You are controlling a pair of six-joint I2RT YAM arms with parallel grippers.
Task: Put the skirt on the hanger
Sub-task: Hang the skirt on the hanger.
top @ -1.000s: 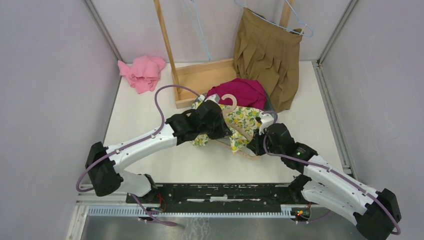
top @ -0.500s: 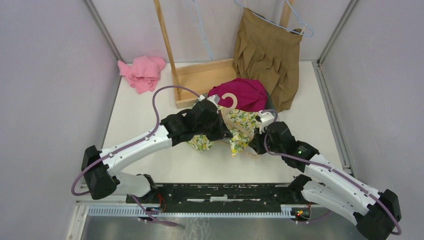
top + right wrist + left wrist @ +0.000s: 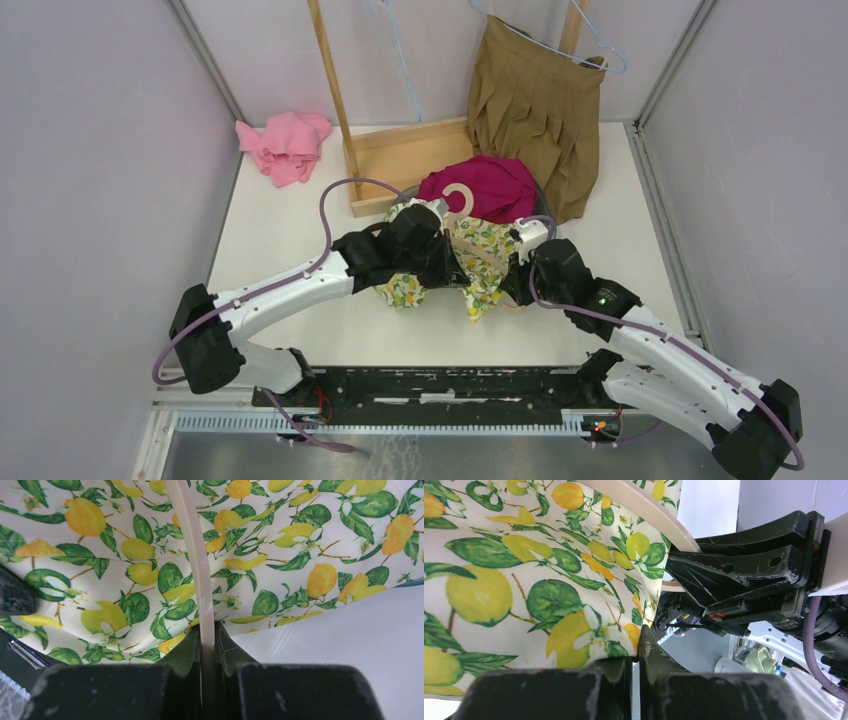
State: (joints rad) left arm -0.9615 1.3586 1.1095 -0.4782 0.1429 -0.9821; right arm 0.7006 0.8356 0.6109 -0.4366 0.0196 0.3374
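Note:
The skirt (image 3: 478, 250) is white with a lemon print and hangs bunched between the two arms at mid-table. My left gripper (image 3: 450, 262) is shut on its hem, and the left wrist view shows the cloth (image 3: 524, 570) pinched at the fingertips of that gripper (image 3: 635, 647). The beige hanger (image 3: 458, 197) has its hook lying toward the magenta cloth. Its thin bar (image 3: 192, 555) runs over the skirt (image 3: 300, 540) and sits clamped in my right gripper (image 3: 207, 635), which the top view places (image 3: 512, 275) at the skirt's right edge. The hanger arm (image 3: 649, 510) also crosses the left wrist view.
A magenta garment (image 3: 480, 185) lies just behind the skirt. A wooden rack (image 3: 405, 155) with upright posts stands at the back, and a brown pleated skirt (image 3: 535, 100) hangs from it on a blue wire hanger. A pink cloth (image 3: 285, 145) lies at the back left.
The left gripper has moved slightly toward the near edge, and the right has barely moved. The skirt still hangs bunched, with the hanger's thin bar showing across it as before.

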